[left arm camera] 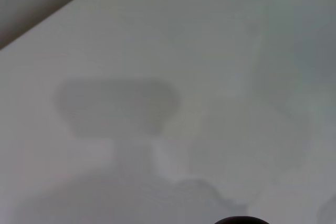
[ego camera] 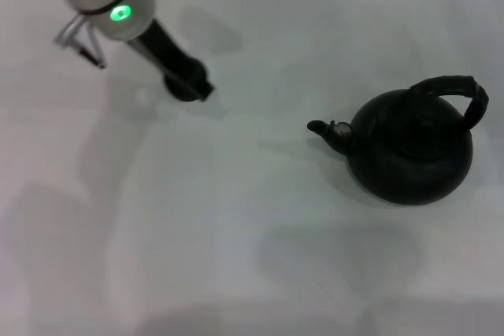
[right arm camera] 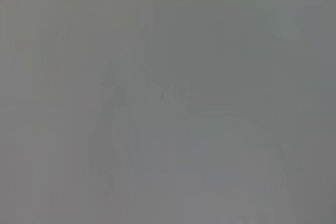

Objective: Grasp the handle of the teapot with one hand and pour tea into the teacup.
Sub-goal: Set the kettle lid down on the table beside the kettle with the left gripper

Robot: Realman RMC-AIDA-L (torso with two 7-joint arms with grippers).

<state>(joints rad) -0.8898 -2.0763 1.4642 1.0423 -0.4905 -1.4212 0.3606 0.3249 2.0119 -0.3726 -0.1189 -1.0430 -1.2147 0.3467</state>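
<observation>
The teapot stands upright on the white table at the right of the head view, its short spout pointing left. Its ribbed black handle arches over the top, tilted toward the right. My left gripper reaches down at the upper left, far to the left of the teapot. A small dark round shape at its tip, mostly covered by it, looks like the teacup. A dark curved rim also shows at the edge of the left wrist view. My right gripper is out of view.
The white table spreads all around, with soft shadows on it. A table edge crosses one corner of the left wrist view. The right wrist view shows only plain grey surface.
</observation>
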